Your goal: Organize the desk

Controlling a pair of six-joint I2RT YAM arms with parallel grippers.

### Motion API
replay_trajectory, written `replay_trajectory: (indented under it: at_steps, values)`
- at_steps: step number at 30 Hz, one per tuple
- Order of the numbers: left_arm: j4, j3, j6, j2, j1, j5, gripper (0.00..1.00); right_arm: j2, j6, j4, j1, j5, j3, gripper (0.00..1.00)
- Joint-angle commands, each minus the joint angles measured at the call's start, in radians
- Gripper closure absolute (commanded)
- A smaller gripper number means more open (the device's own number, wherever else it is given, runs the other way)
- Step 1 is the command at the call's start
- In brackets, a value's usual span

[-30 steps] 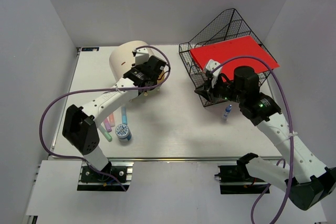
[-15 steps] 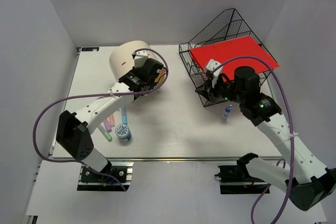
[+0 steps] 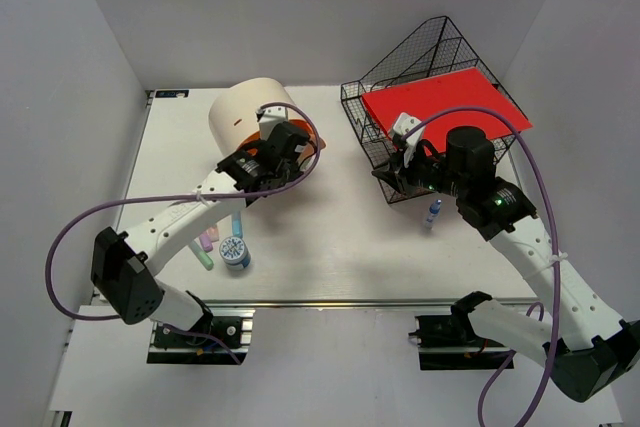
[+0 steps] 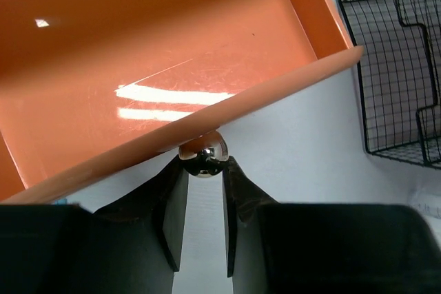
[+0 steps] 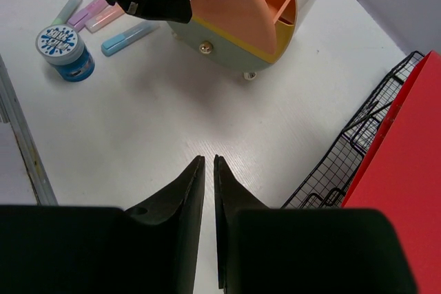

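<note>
orange drawer (image 4: 172, 80) pulled further out; left claw (image 4: 203, 170) clamped on knob (image 4: 202, 153).

Left arm (image 3: 170, 225) reaching forward, left gripper (image 4: 204, 165) pinching a silver knob (image 4: 202, 152), right arm (image 3: 538, 255) raised, right gripper (image 5: 209, 163) angled downward, fingers nearly touching.

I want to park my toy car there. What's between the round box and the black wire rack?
Nothing, just bare white desk between the round box and the wire rack, shown in the top view.
</note>
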Motion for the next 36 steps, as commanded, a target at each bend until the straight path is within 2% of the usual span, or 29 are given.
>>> replay_trajectory:
  at_steps: [1, 8, 10, 12, 13, 15, 16, 19, 25, 29, 36]
  values:
    - [0.015, -0.001, -0.011, -0.054, -0.023, 0.053, 0.95, -0.013, 0.009, 0.015, 0.0, -0.002, -0.004, 0.84]
    - [-0.002, -0.033, -0.021, -0.048, -0.032, 0.066, 0.94, -0.015, 0.009, 0.015, -0.002, 0.001, -0.004, 0.84]
    - [0.005, -0.049, -0.032, -0.057, -0.041, 0.055, 0.91, -0.018, 0.009, 0.017, -0.002, 0.002, -0.007, 0.84]
    - [0.008, -0.063, -0.041, -0.07, -0.041, 0.041, 0.82, -0.019, 0.008, 0.015, 0.0, 0.004, -0.009, 0.84]
    - [0.007, -0.064, -0.044, -0.073, -0.041, 0.026, 0.69, -0.019, 0.008, 0.015, 0.0, 0.005, -0.011, 0.84]
    - [0.001, -0.063, -0.054, -0.086, -0.041, 0.012, 0.59, -0.022, 0.006, 0.017, -0.003, 0.008, -0.014, 0.84]
    - [0.001, -0.063, -0.055, -0.093, -0.041, 0.007, 0.47, -0.022, 0.006, 0.018, 0.001, 0.008, -0.015, 0.84]
    - [0.011, -0.058, -0.055, -0.111, -0.041, -0.008, 0.35, -0.025, 0.005, 0.018, -0.002, 0.01, -0.018, 0.84]
    - [0.018, -0.044, -0.014, -0.12, -0.041, 0.058, 0.3, -0.03, 0.002, 0.015, 0.001, 0.014, -0.017, 0.84]
    - [0.018, -0.069, 0.055, -0.128, -0.041, 0.183, 0.19, -0.034, -0.001, 0.015, -0.002, 0.021, -0.021, 0.84]
    - [-0.128, -0.084, 0.127, -0.229, -0.041, 0.345, 0.19, -0.051, -0.006, 0.029, -0.002, 0.036, -0.038, 0.82]
